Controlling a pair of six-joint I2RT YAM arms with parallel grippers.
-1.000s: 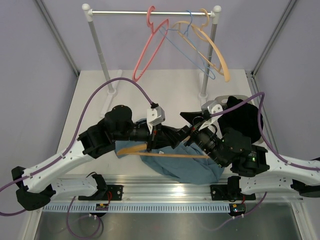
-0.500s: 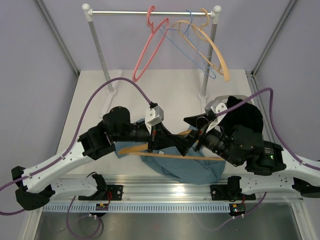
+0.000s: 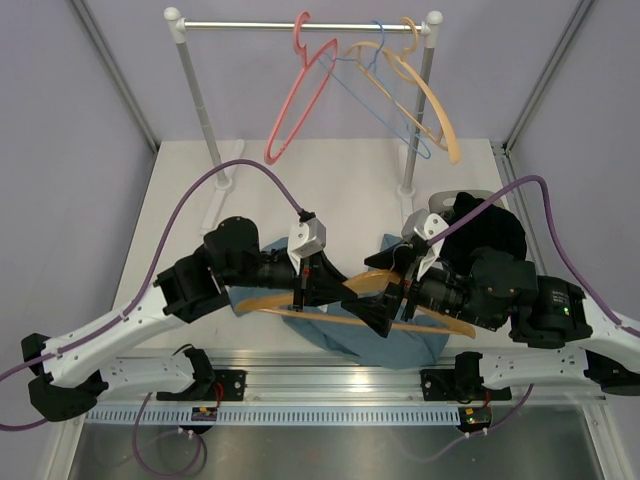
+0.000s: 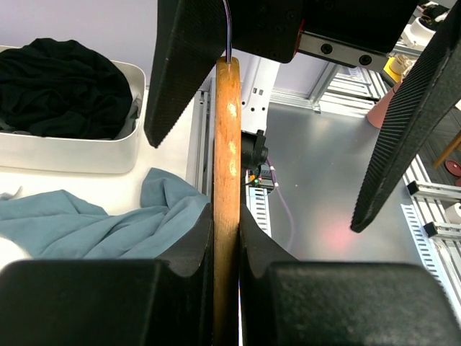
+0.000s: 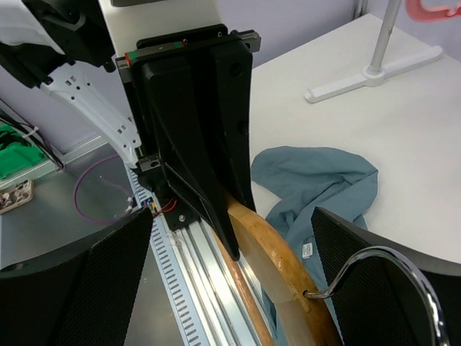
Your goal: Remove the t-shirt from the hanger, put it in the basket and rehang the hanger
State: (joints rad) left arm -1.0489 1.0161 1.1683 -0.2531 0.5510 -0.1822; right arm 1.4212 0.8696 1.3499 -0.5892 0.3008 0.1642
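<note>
While the left hand (image 4: 227, 249) clamps the hanger (image 3: 262, 299), lying left-right over the t-shirt (image 3: 400, 350), the right hand (image 3: 379, 290) gapes open

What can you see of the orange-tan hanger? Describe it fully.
The hanger is a curved, glossy, wood-coloured bar with a thin grey metal hook. It is held above the table, the left gripper clamped on its bar; the right gripper straddles it, open, near the hook. The teal t-shirt lies crumpled beneath, seemingly off it.

My left pincer (image 4: 227, 241) clamps the orange-tan wooden hanger (image 3: 268, 299), held roughly level above the teal-blue t-shirt (image 3: 400, 346), which lies crumpled near the bench's (image 3: 340, 190) front edge.
</note>
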